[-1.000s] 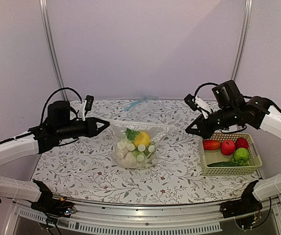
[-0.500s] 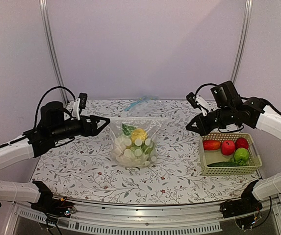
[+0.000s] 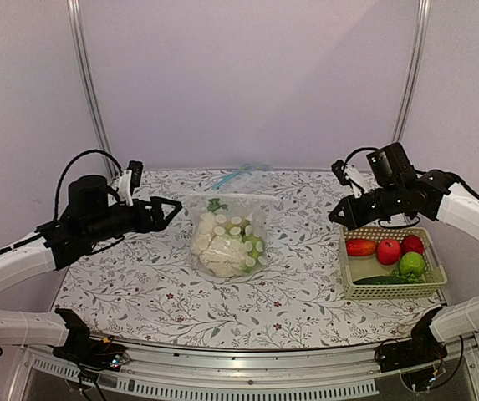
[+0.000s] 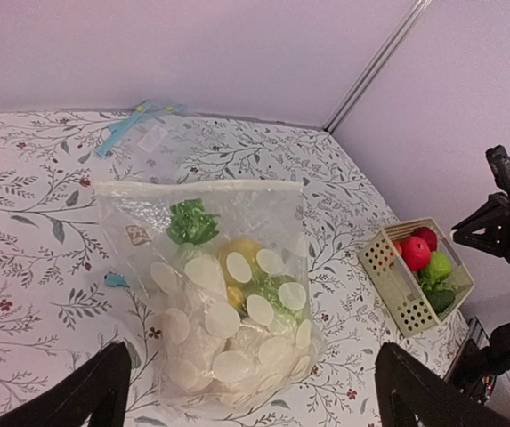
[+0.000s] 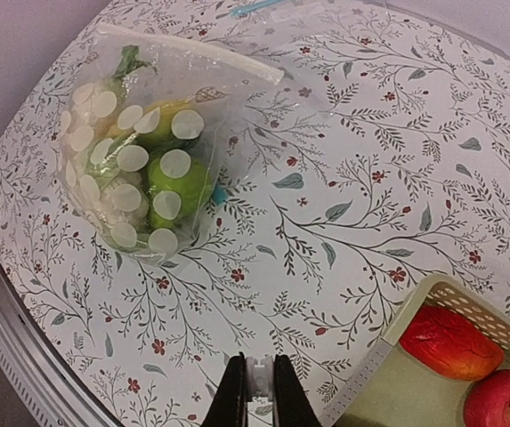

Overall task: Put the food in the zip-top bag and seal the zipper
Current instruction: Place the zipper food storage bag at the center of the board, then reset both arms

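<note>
The left end effector [image 3: 170,212] hangs released, jaws wide and empty, at nine o'clock from the bag [image 4: 126,213]. The right end effector [image 5: 257,369] is clenched on nothing, out at three o'clock near the basket [image 3: 349,276]. The bag slumps mid-bench [image 3: 306,292], touched by neither, with cauliflower [image 3: 219,256], lemon [image 4: 242,253] and green leaves [image 4: 190,221] inside. Loading looks finished to me. The zipper [image 4: 197,184], at twelve o'clock, lies flat. I can't tell whether it's pressed shut, but next I'd expect both arms to draw back from the bag.
</note>
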{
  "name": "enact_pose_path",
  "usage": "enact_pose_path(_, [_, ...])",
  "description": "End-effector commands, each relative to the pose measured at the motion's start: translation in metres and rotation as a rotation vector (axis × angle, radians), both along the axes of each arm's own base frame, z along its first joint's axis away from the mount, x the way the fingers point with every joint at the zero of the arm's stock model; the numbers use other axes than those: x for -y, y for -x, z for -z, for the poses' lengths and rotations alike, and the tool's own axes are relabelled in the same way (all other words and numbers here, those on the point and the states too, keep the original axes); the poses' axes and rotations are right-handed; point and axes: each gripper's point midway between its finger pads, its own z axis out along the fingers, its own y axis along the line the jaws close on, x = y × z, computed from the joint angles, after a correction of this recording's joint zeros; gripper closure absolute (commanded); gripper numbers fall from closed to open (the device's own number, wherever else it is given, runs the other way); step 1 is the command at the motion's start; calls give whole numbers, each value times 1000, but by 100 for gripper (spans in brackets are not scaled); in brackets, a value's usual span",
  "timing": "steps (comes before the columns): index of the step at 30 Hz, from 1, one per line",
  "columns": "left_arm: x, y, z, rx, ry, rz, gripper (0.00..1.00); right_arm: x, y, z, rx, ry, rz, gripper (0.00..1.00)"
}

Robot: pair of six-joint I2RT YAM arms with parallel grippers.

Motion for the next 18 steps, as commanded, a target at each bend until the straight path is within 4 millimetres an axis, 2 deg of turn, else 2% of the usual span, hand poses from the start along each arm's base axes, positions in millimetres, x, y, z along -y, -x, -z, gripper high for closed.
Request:
enact_pose_path(1, [-14, -3, 17, -50, -43, -56, 4, 26, -10, 5, -10, 2, 124, 99])
enact_pose_path(9, [-33, -9, 22, -72, -64, -117, 3, 76, -25, 28, -50, 2, 348, 100])
enact_pose_path(15, [-65, -16, 26, -93, -87, -219, 2, 114, -37, 38, -42, -65, 504, 100])
enact_pose_path(18, [-90, -21, 32, -104, -112, -310, 2, 132, -44, 40, -19, -86, 571, 100])
